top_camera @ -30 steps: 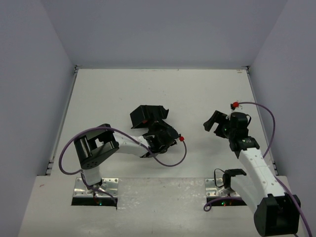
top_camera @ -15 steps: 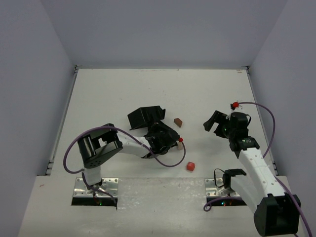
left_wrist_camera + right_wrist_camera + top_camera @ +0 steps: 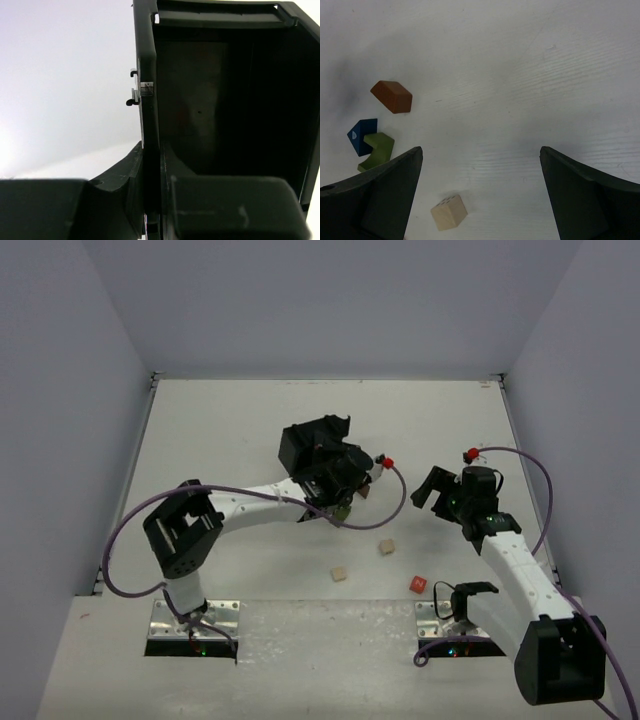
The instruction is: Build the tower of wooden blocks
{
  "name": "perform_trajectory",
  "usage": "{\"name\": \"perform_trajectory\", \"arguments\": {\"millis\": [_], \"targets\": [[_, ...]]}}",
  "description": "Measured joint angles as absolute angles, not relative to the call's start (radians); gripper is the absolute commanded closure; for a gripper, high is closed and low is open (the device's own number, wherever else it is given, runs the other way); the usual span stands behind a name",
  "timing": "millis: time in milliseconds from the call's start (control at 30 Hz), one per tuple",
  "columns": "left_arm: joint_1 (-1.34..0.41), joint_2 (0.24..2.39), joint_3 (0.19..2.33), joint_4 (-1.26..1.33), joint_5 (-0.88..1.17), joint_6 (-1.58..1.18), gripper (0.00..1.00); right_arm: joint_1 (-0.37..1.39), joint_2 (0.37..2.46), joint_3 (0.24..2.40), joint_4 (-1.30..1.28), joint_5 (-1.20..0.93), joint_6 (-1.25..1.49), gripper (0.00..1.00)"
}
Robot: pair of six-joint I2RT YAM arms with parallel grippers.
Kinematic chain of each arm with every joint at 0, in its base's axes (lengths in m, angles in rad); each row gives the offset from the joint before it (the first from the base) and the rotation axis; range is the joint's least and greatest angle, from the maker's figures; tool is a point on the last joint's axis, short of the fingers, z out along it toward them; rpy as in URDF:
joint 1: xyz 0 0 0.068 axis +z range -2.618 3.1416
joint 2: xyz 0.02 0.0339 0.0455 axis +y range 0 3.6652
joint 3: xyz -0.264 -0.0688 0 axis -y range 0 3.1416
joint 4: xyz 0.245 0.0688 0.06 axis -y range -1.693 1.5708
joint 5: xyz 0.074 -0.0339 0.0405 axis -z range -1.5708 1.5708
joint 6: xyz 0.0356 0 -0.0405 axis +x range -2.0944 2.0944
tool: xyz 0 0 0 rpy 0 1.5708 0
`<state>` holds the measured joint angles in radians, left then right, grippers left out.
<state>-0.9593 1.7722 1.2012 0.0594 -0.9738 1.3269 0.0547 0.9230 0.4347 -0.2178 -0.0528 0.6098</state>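
Note:
My left gripper is shut on one wall of the black tray and holds it lifted and tipped; in the left wrist view the tray wall sits between the jaws. Loose on the table lie two tan cubes, a red cube and an olive-green block. The right wrist view shows the olive-green block, a blue wedge, a brown block and a tan cube. My right gripper is open and empty above the table.
The left arm's purple cable loops over the table near the blocks. White side walls enclose the table, and mounting plates line the near edge.
My left arm has lifted the tray, swung it away from the bases and tipped it. Blocks have spilled onto the table; the red cube has rolled to the right. The right arm has barely moved.

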Motion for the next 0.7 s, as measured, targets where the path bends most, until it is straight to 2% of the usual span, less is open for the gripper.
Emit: {"name": "perform_trajectory", "arguments": {"millis": [167,267,433,533,633,700], "targets": [[-0.778,1.765,1.281,0.041,-0.961,1.254,1.00,0.055,0.922,0.435,-0.218,-0.053,0.610,0.01],[-0.692,1.765,1.326,-0.061,-0.886,1.174,1.00,0.055,0.920,0.435,-0.218,-0.052,0.611,0.01],[-0.537,1.765,1.496,-0.266,-0.561,0.950,1.00,0.055,0.917,0.435,-0.218,-0.053,0.617,0.01],[-0.380,1.766,1.603,-0.284,-0.350,0.779,1.00,0.055,0.917,0.435,-0.215,-0.054,0.622,0.01],[-0.199,1.782,1.698,-0.278,-0.234,0.604,1.00,0.055,0.917,0.435,-0.211,-0.057,0.626,0.01],[-0.095,1.863,1.856,-0.335,-0.180,0.449,1.00,0.055,0.917,0.435,-0.211,-0.058,0.629,0.01]]}}
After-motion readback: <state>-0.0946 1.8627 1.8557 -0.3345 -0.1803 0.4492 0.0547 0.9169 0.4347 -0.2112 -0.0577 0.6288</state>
